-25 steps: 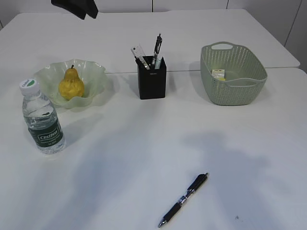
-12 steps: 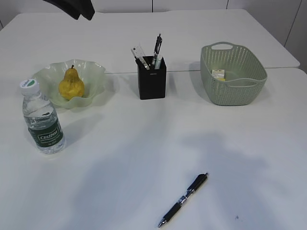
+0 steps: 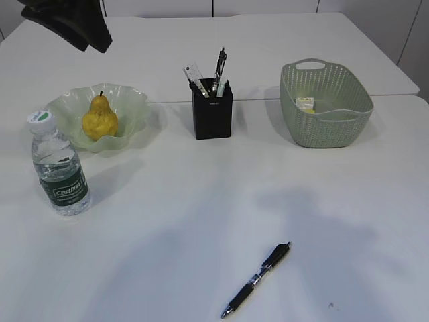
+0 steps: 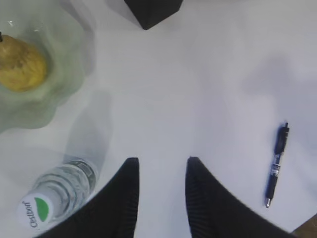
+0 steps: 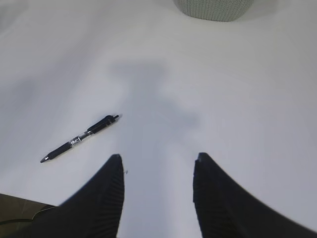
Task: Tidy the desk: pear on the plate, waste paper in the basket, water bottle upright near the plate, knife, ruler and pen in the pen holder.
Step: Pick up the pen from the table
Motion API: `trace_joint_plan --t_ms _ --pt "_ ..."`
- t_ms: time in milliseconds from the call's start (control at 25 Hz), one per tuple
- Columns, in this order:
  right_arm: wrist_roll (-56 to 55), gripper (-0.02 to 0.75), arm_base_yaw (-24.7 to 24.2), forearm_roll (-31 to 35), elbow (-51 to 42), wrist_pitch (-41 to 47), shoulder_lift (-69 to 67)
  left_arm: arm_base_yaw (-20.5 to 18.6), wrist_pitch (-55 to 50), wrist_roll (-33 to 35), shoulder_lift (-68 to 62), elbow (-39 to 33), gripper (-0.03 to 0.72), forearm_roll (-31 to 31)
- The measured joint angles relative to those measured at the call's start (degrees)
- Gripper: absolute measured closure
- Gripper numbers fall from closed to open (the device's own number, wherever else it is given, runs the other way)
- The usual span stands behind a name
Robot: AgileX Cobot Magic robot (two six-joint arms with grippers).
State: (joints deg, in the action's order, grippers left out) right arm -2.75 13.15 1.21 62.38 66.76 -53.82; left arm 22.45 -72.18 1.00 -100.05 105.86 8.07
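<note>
Both pincers stand apart and empty: the left gripper point(image 4: 161, 171) moderately open above the desk point(image 3: 201, 194), the right gripper point(image 5: 157, 166) wider, each cut off by its frame. Nearest lies a black pen point(image 3: 257, 280), its clear midsection print too small to read. Left, the water bottle point(image 3: 59, 168) stands upright near the plate point(image 3: 131, 107); its dark green label lettering is blurred. The speckled yellow pear point(image 3: 100, 118) sits on the plate. Farther, the pen holder point(image 3: 212, 109) holds the ruler point(image 3: 194, 72); waste paper point(image 3: 305, 103) shows in the basket point(image 3: 326, 127).

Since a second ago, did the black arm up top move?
Yes. The left arm slid left and lower, toward the corner above the plate.
</note>
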Motion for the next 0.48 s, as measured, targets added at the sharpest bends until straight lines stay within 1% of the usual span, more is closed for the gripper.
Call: trace_joint_plan --t_ms 200,480 --pt "0.2 0.37 0.0 0.0 0.0 0.2 0.0 4.7 0.1 0.1 3.1 -1.3 0.464 0.4" --pt "0.4 0.37 0.0 -1.2 0.0 1.0 0.0 12.9 0.1 0.2 3.5 -1.5 0.464 0.4"
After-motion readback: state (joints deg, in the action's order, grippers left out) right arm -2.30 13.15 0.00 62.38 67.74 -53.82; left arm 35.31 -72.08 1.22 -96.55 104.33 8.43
